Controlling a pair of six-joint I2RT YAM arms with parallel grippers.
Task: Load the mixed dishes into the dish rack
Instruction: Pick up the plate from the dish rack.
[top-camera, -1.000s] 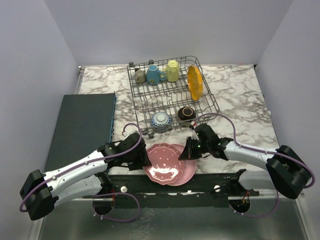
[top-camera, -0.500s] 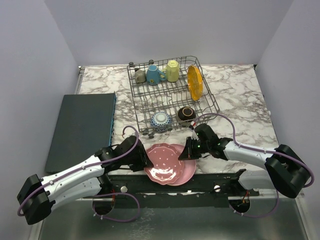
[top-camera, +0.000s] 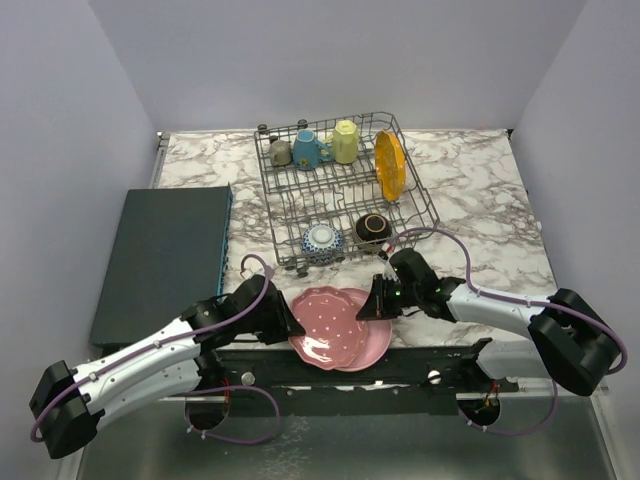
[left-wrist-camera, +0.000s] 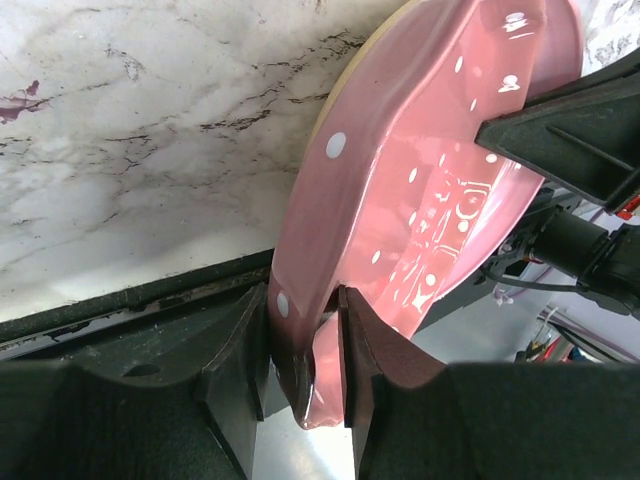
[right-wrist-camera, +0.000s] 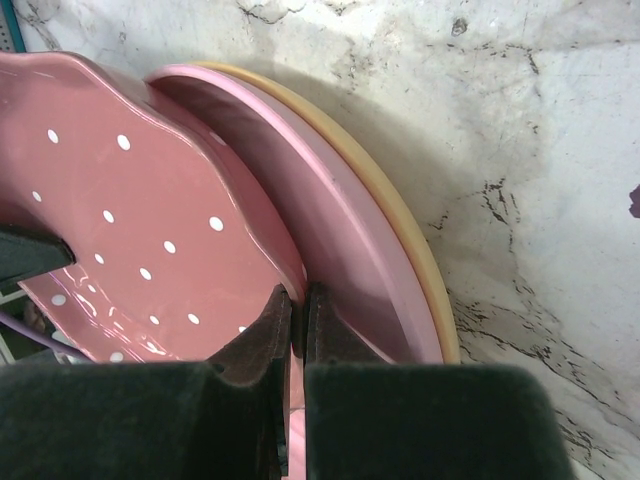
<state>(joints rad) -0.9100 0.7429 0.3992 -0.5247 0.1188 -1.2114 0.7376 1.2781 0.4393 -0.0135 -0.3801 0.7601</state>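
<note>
From my station, the marble table (top-camera: 480, 200) fills the middle of the overhead view, with a dark mat (top-camera: 165, 255) lying flat at centre left. The dish rack (top-camera: 425, 205) stands at upper centre. Below it, at the table's near edge, I see the dotted pink plate (top-camera: 330, 320) tipped up above a plain pink plate (top-camera: 378, 345). In the right wrist view a tan band shows along the plain plate's edge. An orange plate (top-camera: 390, 165) stands on edge at the rack's upper right. A yellow mug (top-camera: 345, 142), a blue mug (top-camera: 307, 150) and a grey mug (top-camera: 281, 152) sit along its top row. A patterned bowl (top-camera: 322, 239) and a brown bowl (top-camera: 373, 229) sit in its bottom row. The left gripper (left-wrist-camera: 305, 310) has its jaws closed around the dotted plate's left rim. The right gripper (right-wrist-camera: 297, 310) pinches the opposite rim, its jaws nearly together.
</note>
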